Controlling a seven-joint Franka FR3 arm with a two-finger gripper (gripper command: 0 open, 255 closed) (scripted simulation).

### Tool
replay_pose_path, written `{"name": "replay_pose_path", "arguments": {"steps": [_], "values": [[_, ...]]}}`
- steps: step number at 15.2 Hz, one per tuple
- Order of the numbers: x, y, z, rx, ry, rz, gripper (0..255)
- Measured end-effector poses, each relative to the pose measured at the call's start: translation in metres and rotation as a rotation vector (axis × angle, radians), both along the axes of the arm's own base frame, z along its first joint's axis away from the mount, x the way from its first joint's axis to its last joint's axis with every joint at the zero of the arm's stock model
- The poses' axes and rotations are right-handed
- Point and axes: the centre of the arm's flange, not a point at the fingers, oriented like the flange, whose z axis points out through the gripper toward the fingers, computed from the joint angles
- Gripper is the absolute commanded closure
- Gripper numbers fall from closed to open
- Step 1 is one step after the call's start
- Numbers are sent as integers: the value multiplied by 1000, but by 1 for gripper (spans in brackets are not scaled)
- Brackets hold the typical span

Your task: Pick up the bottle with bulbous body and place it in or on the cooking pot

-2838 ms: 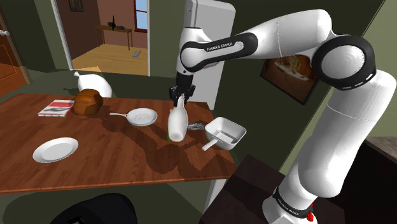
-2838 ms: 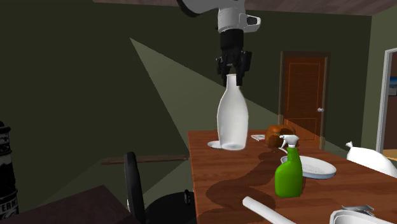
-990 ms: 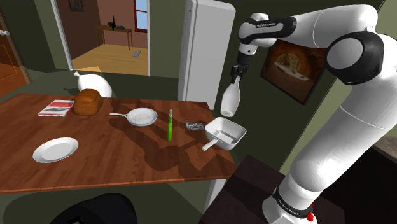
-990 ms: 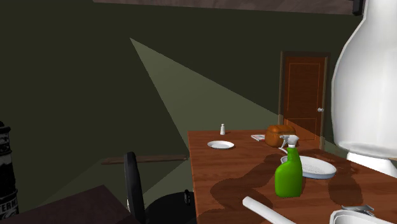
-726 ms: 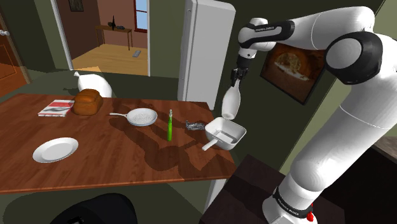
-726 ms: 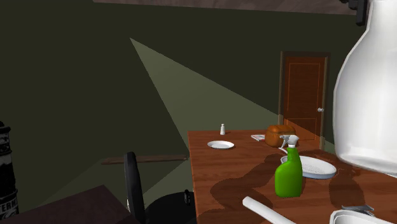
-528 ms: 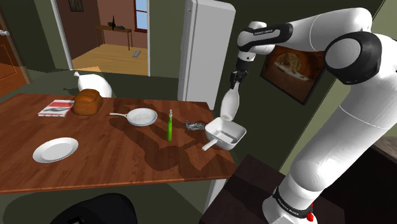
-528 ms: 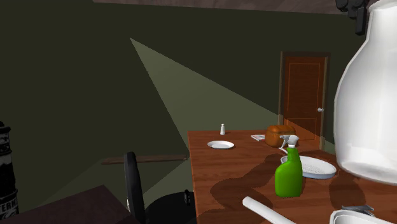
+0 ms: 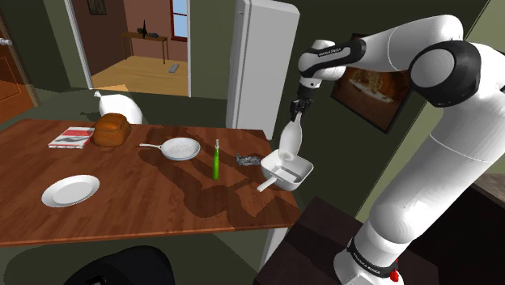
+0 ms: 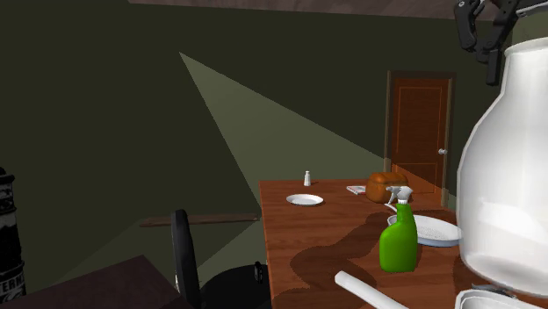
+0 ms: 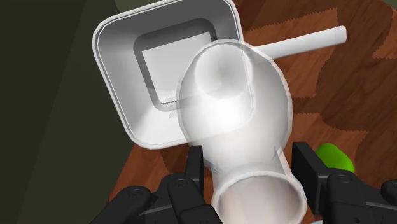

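Plainly the gripper [image 11: 249, 167] clasps the white bottle [image 11: 235, 102] by its neck, a finger pressed to either side. The bulbous body hangs over the white square cooking pot [image 9: 303, 167], which stands at the table [image 9: 146, 194] edge nearest the stand. The bottle looks rigid, smooth and probably slippery, so the narrow neck seems the soundest hold. The pot appears empty; whether the bottle touches it, I cannot tell.

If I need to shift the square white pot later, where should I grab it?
By its straight handle, from above, fingers across it: it is slim and juts out level from the pot, while the square body looks too wide. The held bottle hangs over the pot now.
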Motion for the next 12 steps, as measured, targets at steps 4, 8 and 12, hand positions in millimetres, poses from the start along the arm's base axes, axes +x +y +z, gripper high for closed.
{"name": "replay_pose_path", "arguments": {"steps": [4,8,12], "values": [[0,-2,-22,0,0,0,255],[0,-3,-42,0,0,0,255],[0,-2,-64,0,0,0,255]]}}
